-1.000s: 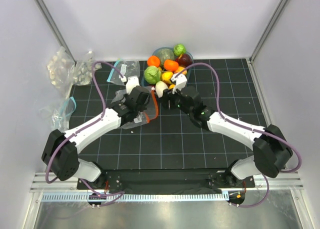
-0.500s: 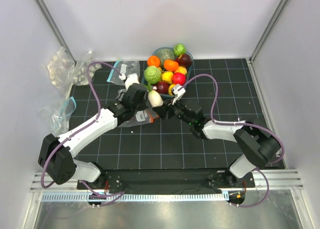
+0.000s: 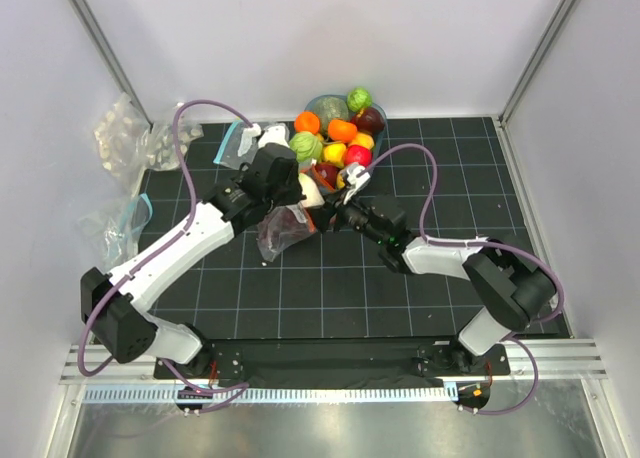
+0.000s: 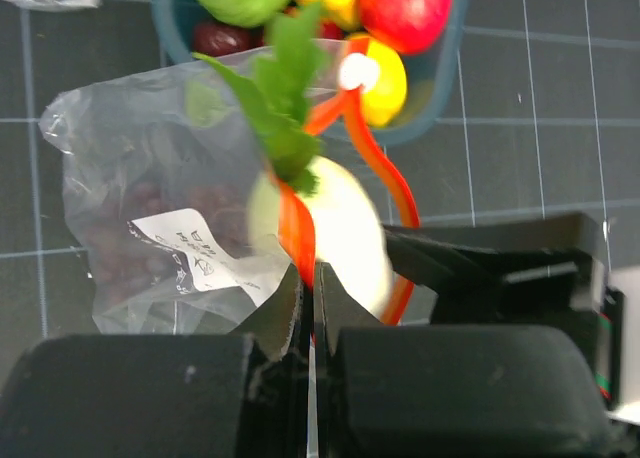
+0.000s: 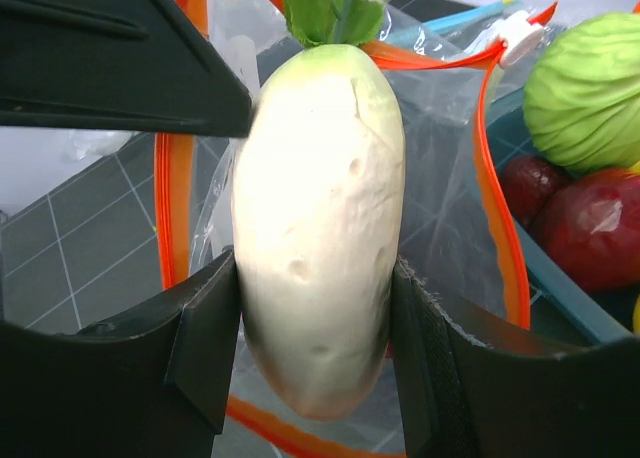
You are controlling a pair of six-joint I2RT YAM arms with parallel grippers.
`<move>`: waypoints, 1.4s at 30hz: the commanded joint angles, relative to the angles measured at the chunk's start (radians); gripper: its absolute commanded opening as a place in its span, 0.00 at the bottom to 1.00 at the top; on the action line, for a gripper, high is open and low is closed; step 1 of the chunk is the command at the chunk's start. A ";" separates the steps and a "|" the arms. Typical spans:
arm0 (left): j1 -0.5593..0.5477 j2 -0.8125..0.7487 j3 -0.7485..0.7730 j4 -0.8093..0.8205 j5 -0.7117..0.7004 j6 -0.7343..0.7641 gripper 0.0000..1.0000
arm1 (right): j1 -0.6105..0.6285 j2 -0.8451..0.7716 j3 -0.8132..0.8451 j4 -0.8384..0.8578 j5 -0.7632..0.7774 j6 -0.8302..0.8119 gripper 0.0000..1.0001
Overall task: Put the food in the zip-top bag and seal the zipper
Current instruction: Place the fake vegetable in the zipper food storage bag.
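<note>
Now, left claw (image 4: pixel 309 278) pinching the zipper (image 4: pixel 372 163), push the radish (image 5: pixel 320 228) clamped in your right claw (image 5: pixel 315 358) straight ahead into the bag (image 4: pixel 120 168).

I see the white radish (image 5: pixel 320 228) upright at centre frame, at the open orange zipper (image 5: pixel 172 218) of the clear zip-top bag (image 4: pixel 130 178); the remaining food (image 3: pixel 340 130) sits piled at upper centre.

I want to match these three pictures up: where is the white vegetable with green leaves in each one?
Top view: the white vegetable sits just above the picture's centre.
Left wrist view: at the centre, leaves pointing up.
Right wrist view: it fills the middle, upright.
Shared landmark: the zip-top bag, next to it in all three.
</note>
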 commanded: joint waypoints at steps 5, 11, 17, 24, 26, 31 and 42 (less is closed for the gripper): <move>-0.020 -0.011 -0.022 0.078 0.146 0.044 0.00 | 0.013 0.039 0.105 -0.050 -0.117 -0.033 0.79; -0.020 -0.080 -0.094 0.102 0.134 0.032 0.00 | 0.013 0.022 0.105 -0.093 -0.111 -0.037 0.84; -0.020 -0.112 -0.143 0.118 0.094 0.024 0.00 | 0.013 0.008 0.106 -0.114 -0.105 -0.039 0.75; -0.020 -0.086 -0.160 0.119 0.033 0.018 0.00 | 0.033 -0.067 0.186 -0.358 -0.012 -0.040 0.82; -0.020 -0.078 -0.166 0.121 0.019 0.012 0.00 | 0.056 -0.079 0.248 -0.528 0.057 -0.082 0.83; -0.020 -0.089 -0.203 0.130 -0.012 -0.004 0.00 | 0.071 -0.082 0.319 -0.787 0.137 -0.100 0.83; -0.021 -0.170 -0.331 0.225 0.031 -0.047 0.00 | 0.131 -0.099 0.360 -1.056 0.283 -0.066 0.84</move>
